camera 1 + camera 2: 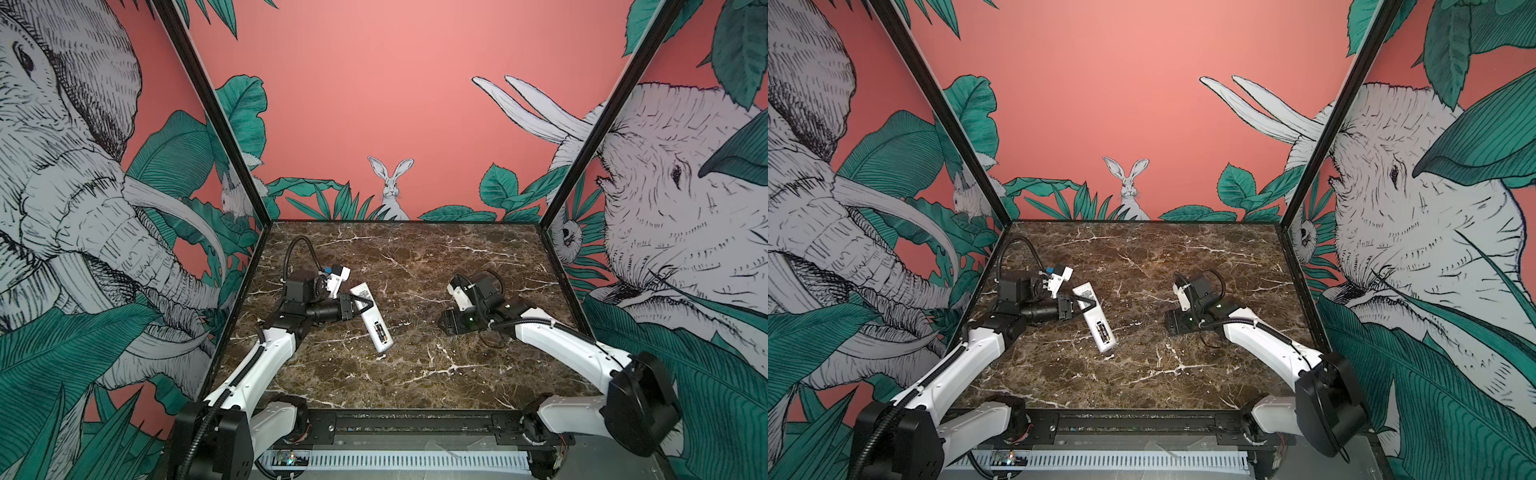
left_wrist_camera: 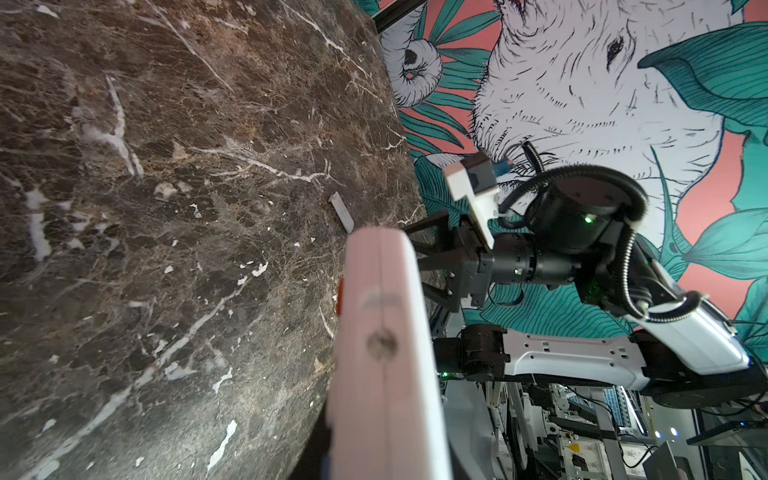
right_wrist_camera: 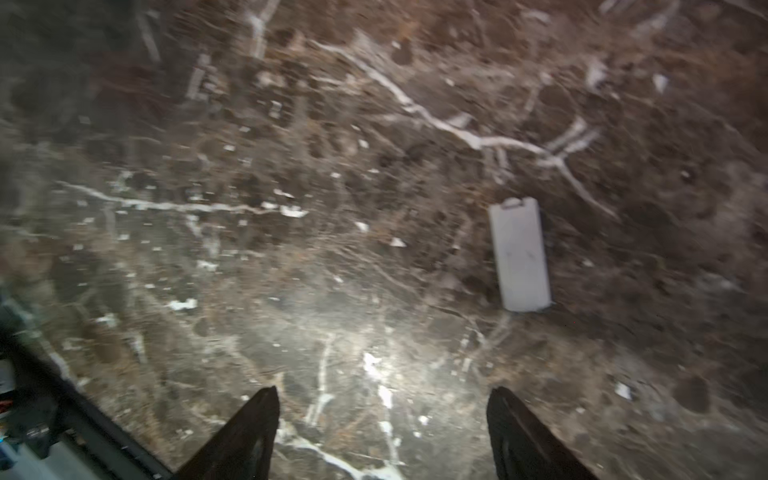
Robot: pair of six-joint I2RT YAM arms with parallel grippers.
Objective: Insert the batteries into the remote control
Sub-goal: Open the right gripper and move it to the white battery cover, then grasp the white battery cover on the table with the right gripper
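Observation:
The white remote control (image 1: 371,318) (image 1: 1094,318) lies slantwise left of the table's middle, back face up. Its compartment is uncovered, and the dark batteries (image 1: 379,331) (image 1: 1102,331) sit inside near the front end. My left gripper (image 1: 362,306) (image 1: 1084,305) is shut on the remote's far half; in the left wrist view the remote (image 2: 382,353) shows edge-on and fills the jaws. My right gripper (image 3: 382,399) hangs open and empty over bare table, to the right of the remote. It also shows in the left wrist view (image 2: 426,259).
A small white battery cover (image 3: 519,254) (image 2: 341,212) lies flat on the brown marble table (image 1: 415,374), apart from the right fingertips (image 3: 266,415). Printed walls close the left, back and right sides. A black rail (image 1: 415,419) runs along the front edge.

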